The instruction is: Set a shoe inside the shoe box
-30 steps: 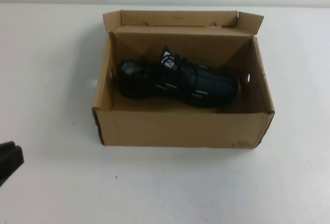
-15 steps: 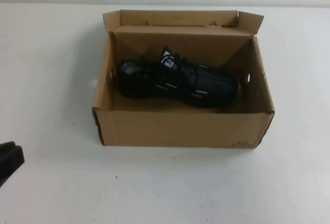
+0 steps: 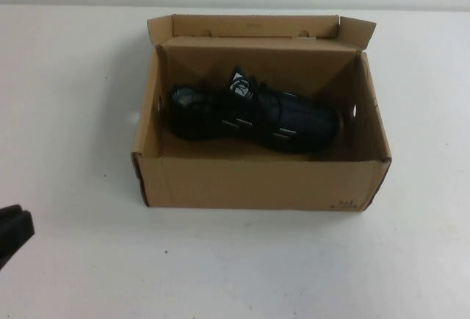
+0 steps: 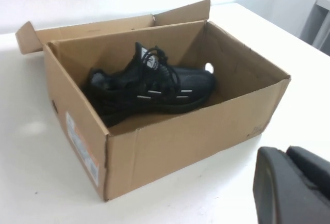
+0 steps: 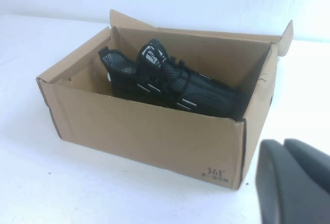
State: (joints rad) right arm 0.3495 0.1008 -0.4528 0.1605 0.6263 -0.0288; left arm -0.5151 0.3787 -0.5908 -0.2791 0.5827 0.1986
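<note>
Sneaker (image 3: 253, 115) lies inside shoe box (image 3: 257, 183), lid open. My left gripper (image 3: 13, 232) clenched near white table (image 3: 73, 113) edge; right gripper (image 5: 296, 182) clenched, only wrist view shows it, plus box print.

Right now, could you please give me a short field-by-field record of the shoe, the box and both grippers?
shoe: black, lying inside the box, toe toward the robot's right
box: brown cardboard, open, lid flap folded back on the far side
left gripper: shut, holding nothing, near the table's left front, clear of the box
right gripper: shut, holding nothing, off the box's right front corner
table: white
</note>
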